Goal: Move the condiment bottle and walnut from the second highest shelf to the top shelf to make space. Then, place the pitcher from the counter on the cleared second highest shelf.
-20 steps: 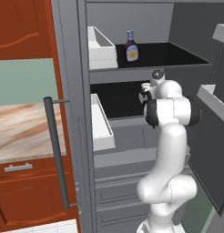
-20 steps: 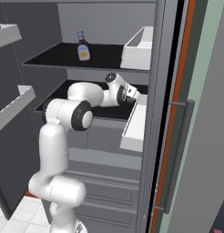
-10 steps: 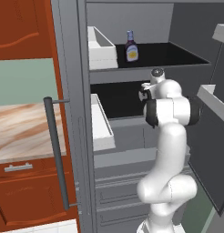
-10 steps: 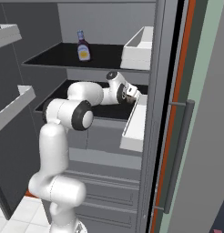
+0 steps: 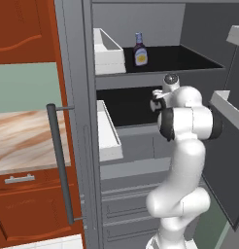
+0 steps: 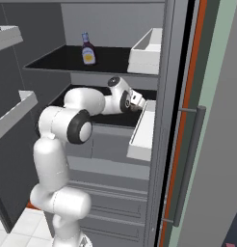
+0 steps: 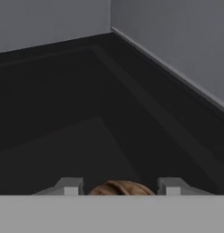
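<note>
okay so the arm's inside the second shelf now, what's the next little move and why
Probably carry the walnut back out of the second shelf: in the hand view it is held between the two fingertips. The condiment bottle already stands on the top shelf, so the nut is next.

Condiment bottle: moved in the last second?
No. The condiment bottle stands on the top shelf, same spot beside the white bin in both base views.
</note>
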